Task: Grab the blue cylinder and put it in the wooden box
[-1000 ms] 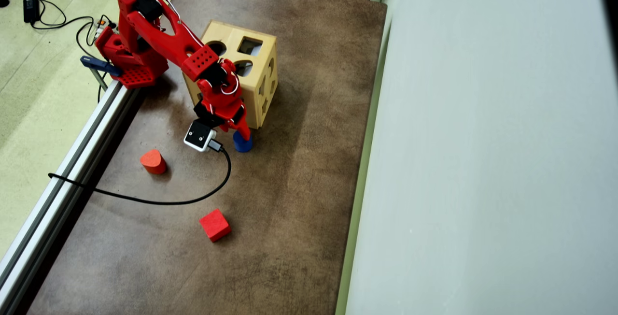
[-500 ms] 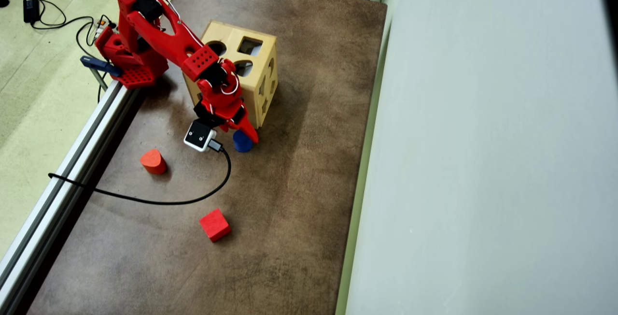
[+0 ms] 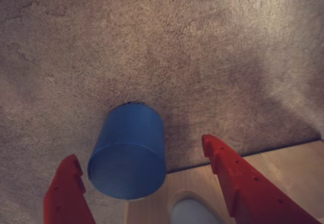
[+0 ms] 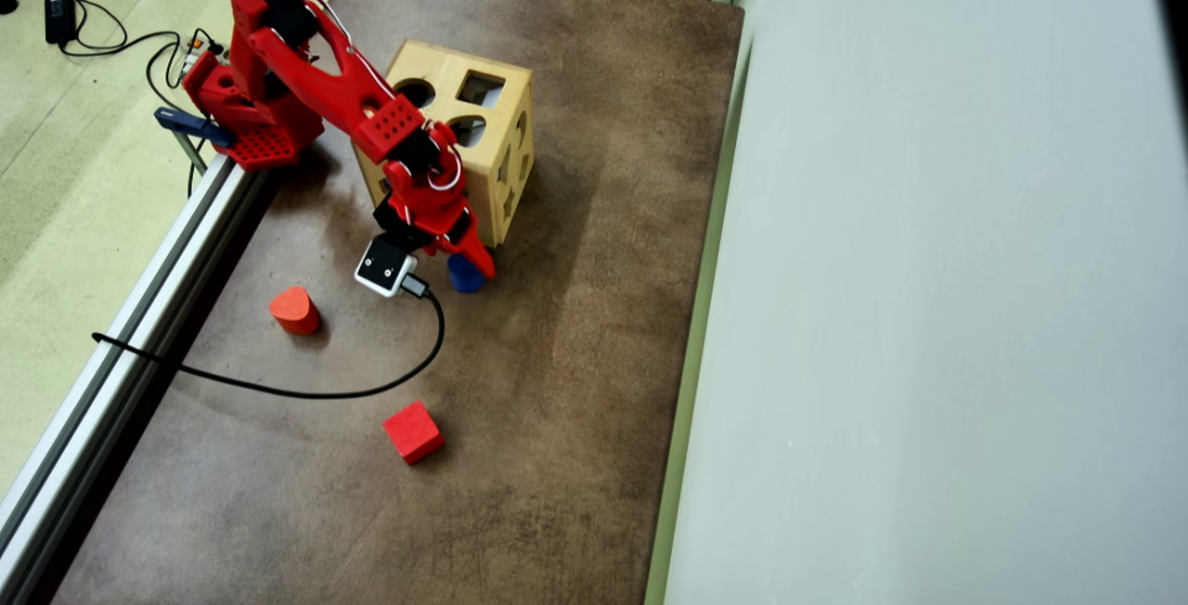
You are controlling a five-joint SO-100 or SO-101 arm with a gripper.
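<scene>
End effector [image 3: 143,167] spread wide, straddling blue cylinder [image 3: 127,153], fingers not gripping. Cylinder upright on worktop [image 4: 575,382], just beside wooden box [image 4: 464,146] corner.

Bright red plastic arm [image 4: 325,85] with rows of little holes, thin white wires looping along it. Pointy red fingers [image 3: 238,176] with notched edges. Small white camera box [image 4: 384,265], two dark dots, black cable [image 4: 316,392] plugged in.
</scene>
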